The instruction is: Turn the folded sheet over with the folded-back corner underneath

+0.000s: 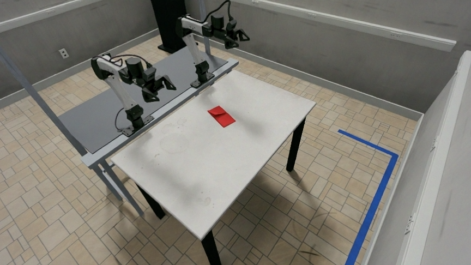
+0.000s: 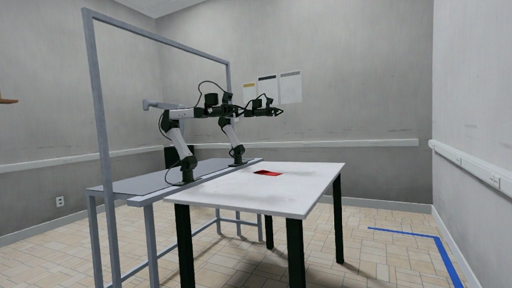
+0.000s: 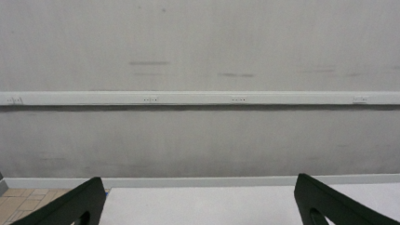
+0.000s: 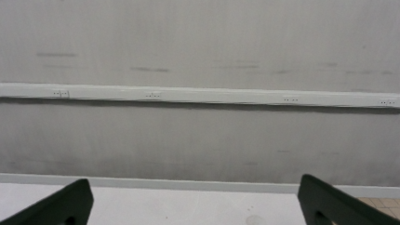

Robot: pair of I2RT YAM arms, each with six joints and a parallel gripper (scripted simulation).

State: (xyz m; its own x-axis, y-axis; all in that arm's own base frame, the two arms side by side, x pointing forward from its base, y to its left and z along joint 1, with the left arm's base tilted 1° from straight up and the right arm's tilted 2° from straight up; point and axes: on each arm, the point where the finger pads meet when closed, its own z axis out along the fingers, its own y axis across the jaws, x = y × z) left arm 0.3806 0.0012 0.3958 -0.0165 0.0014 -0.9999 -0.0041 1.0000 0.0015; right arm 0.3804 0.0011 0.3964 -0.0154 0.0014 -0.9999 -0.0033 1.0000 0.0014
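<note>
Wide apart stand the black fingers of the left gripper (image 1: 242, 42) (image 2: 280, 112) (image 3: 199, 178), holding nothing; the right gripper (image 1: 166, 94) (image 2: 239, 110) (image 4: 195, 187) matches, open and empty. Two arms, then, over one white table (image 1: 184, 171) (image 2: 258, 197) (image 3: 195, 202) (image 4: 186, 202) on four black legs! Grey walls, tiled floor (image 1: 312, 197) (image 2: 229, 261), three posters (image 2: 290, 88). One red sheet (image 1: 225, 119) (image 2: 268, 172) lies below and out beyond both sets of fingers, between the arms' reaches, its folded flap on top, slightly raised.

Left gripper (image 1: 243, 42) (image 2: 281, 112) (image 3: 199, 178) and right gripper (image 1: 167, 94) (image 2: 234, 110) (image 4: 195, 187) are cropped along their wrist frames' bottom edges; the red sheet's (image 1: 225, 119) (image 2: 268, 173) underside appears hidden.
</note>
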